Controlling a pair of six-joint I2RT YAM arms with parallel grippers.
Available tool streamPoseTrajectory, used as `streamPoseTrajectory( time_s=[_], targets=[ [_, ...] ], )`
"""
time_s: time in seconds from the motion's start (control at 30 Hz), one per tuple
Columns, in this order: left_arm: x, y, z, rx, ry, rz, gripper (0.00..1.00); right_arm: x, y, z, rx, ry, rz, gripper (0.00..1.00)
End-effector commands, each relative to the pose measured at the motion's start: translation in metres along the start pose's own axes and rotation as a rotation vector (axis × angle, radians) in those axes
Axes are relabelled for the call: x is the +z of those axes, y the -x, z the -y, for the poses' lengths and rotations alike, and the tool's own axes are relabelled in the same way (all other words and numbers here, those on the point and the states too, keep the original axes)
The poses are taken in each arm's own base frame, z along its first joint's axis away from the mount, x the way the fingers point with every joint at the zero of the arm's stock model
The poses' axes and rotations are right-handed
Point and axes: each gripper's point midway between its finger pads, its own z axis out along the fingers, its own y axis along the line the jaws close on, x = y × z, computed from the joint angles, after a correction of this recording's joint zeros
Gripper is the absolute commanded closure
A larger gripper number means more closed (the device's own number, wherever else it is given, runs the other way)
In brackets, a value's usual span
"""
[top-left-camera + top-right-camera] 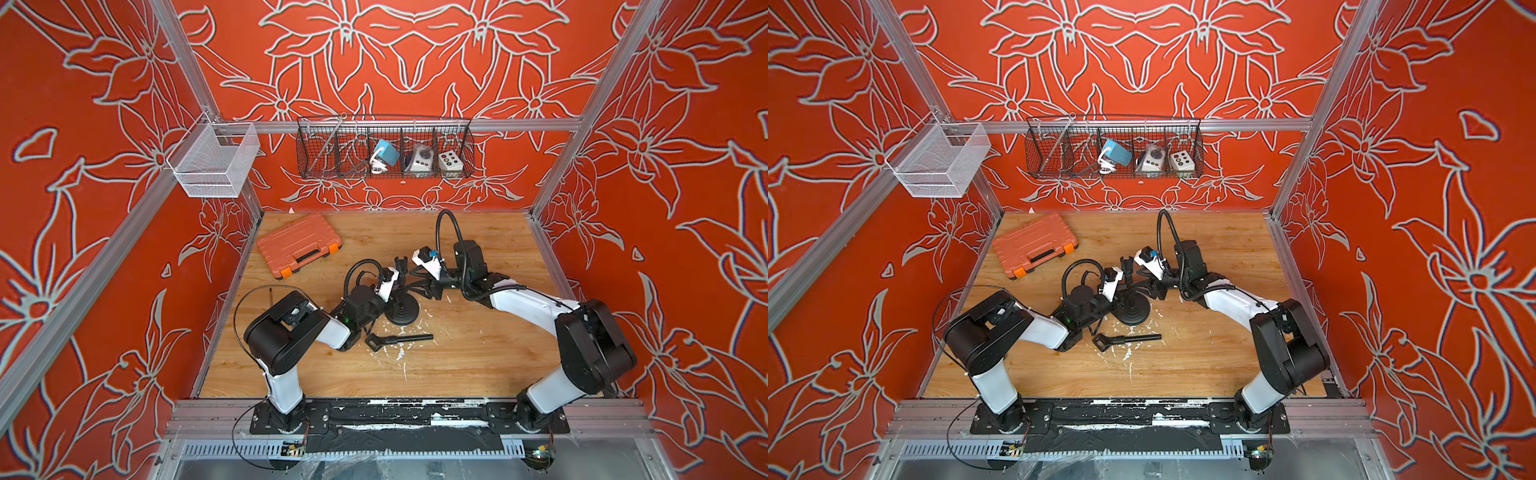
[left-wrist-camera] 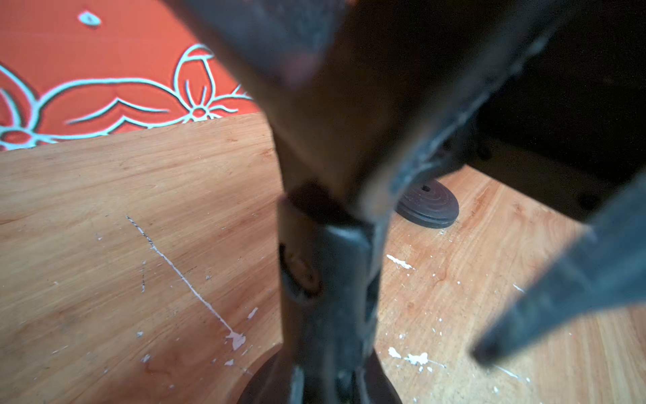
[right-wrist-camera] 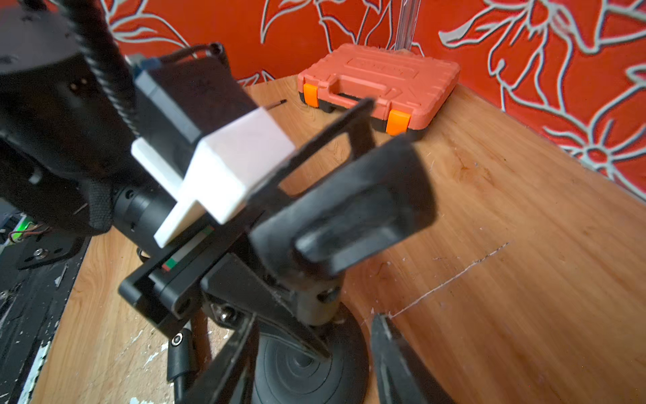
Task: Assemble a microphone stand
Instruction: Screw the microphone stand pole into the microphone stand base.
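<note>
The round black stand base [image 1: 405, 312] sits mid-table in both top views. A black microphone clip [image 3: 353, 210] stands over it on a short jointed stem [image 3: 316, 297]. My left gripper [image 1: 397, 286] is shut on that stem just below the clip. In the left wrist view the stem [image 2: 325, 280] fills the middle, blurred. My right gripper [image 3: 314, 320] hovers open by the stem. One of its fingers [image 3: 230, 356] stands on each side above the base [image 3: 307, 374], holding nothing. A loose black rod with a looped end [image 1: 399, 340] lies in front of the base.
An orange tool case [image 1: 298, 244] lies at the back left. A thin black tool [image 1: 271, 296] rests near the left edge. A small ringed black disc [image 2: 428, 206] lies beyond the stem. A wire basket [image 1: 384, 149] and a white mesh basket [image 1: 214, 160] hang on the frame.
</note>
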Motion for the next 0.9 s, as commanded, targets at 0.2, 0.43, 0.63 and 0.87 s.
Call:
streamPoseTrajectory(
  time_s=[0.2, 0.43, 0.63, 0.87],
  targets=[
    [-0.009, -0.03, -0.001, 0.037, 0.009, -0.038, 1.0, 0.011, 0.025, -0.002, -0.043, 0.146, 0.082, 0.49],
    [-0.007, -0.032, 0.0, 0.063, 0.007, -0.046, 1.0, 0.014, 0.02, -0.01, -0.038, 0.214, 0.088, 0.5],
    [-0.005, -0.036, 0.001, 0.083, 0.01, -0.07, 1.0, 0.017, 0.026, -0.005, -0.042, 0.197, 0.123, 0.65],
    [-0.003, -0.038, 0.001, 0.092, 0.009, -0.085, 1.0, 0.018, 0.018, -0.007, -0.039, 0.175, 0.137, 0.9]
  ],
)
